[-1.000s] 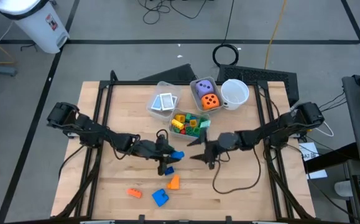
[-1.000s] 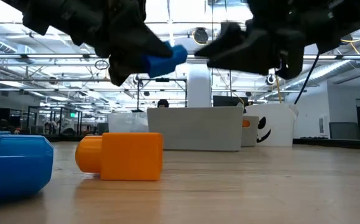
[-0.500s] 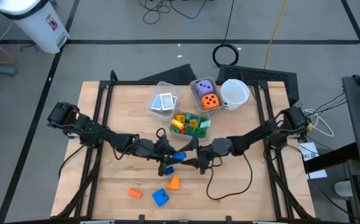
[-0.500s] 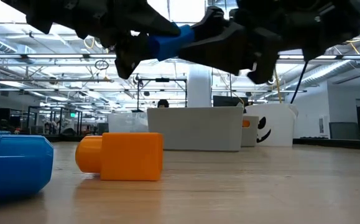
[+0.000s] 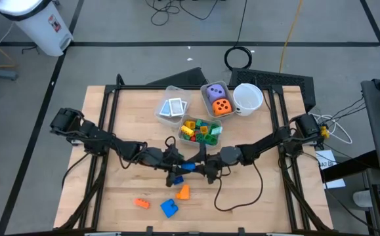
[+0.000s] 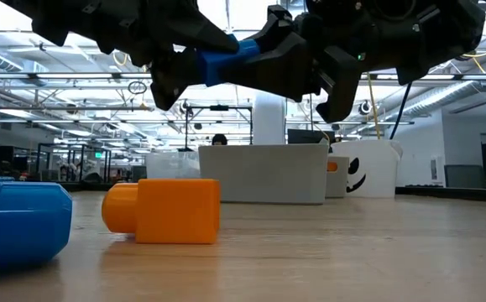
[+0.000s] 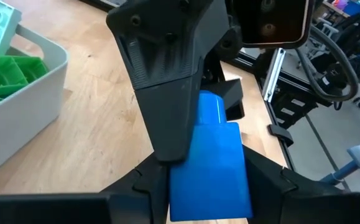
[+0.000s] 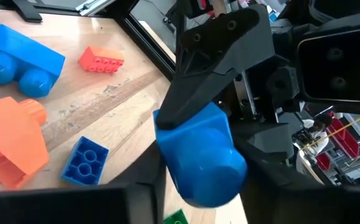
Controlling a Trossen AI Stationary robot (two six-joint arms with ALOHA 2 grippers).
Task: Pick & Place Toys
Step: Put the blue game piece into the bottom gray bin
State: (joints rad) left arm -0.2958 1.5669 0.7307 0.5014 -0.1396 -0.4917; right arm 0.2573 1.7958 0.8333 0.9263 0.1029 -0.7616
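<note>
Mid-frame handoff: left gripper (image 5: 176, 165) and right gripper (image 5: 199, 166) jaws both pinching the blue block (image 6: 222, 60). Light, rigid, slick plastic; grip flat sides.

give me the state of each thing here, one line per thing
blue block: in the air above the table, between both grippers
left gripper: fingers shut on the blue block
right gripper: fingers around the block's other end
orange block: lying on its side on the table
block bin: filled with mixed blocks
dice bin: holds a purple and an orange die
card bin: holds cards
white cup: upright
</note>
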